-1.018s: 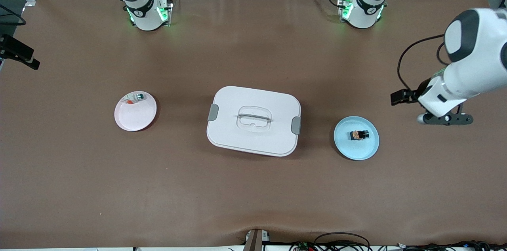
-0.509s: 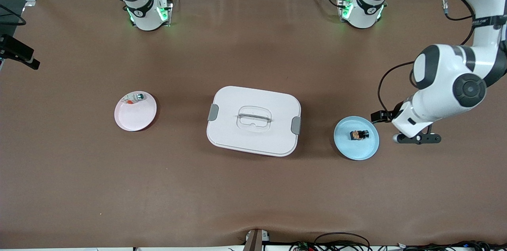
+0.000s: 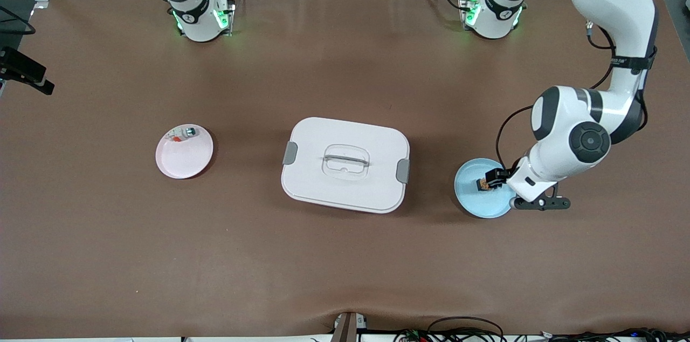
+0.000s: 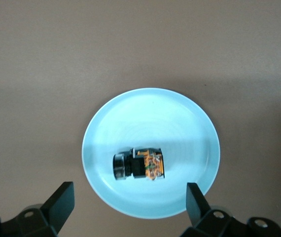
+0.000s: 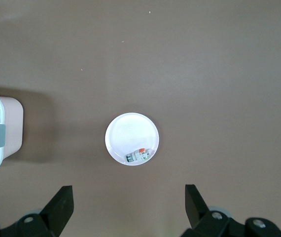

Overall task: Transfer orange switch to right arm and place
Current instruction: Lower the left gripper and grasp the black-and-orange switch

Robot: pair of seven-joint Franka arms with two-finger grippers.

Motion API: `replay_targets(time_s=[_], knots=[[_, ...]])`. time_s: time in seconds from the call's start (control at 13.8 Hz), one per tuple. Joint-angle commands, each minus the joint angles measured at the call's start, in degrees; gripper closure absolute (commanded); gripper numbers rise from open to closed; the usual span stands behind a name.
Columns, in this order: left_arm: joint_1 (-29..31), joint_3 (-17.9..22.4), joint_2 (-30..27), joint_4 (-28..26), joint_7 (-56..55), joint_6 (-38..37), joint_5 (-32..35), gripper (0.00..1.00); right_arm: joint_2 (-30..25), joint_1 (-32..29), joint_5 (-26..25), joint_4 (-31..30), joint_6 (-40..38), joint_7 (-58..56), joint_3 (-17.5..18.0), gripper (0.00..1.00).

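Since 1 s ago the left arm has swung in from the table's edge at its own end, and its wrist now sits over the blue plate. Left gripper: up in the air over that plate, fingers spread wide, nothing held. Orange switch lies on its side inside the blue plate, untouched, round black end pointing away from the orange band; it shows between the 2 fingertips in the left wrist view. White lidded box stands mid-table, between the blue plate and the pink plate. Pink plate carries 1 whitish part near its rim. Right arm waits high above the pink plate; right gripper fingers wide apart, empty.
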Motion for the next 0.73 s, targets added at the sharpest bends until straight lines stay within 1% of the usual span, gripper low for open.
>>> replay_targets(time_s=[0.0, 0.65], knots=[[-0.43, -0.27, 0.81, -2.35, -1.49, 3.46, 1.54, 0.0, -0.86, -0.64, -0.6, -0.36, 0.14, -0.1, 0.55, 0.0], [-0.52, -0.27, 5.82, -2.62, -1.49, 3.56, 1.54, 0.0, -0.86, -0.73, -0.43, -0.36, 0.14, -0.1, 0.55, 0.0]])
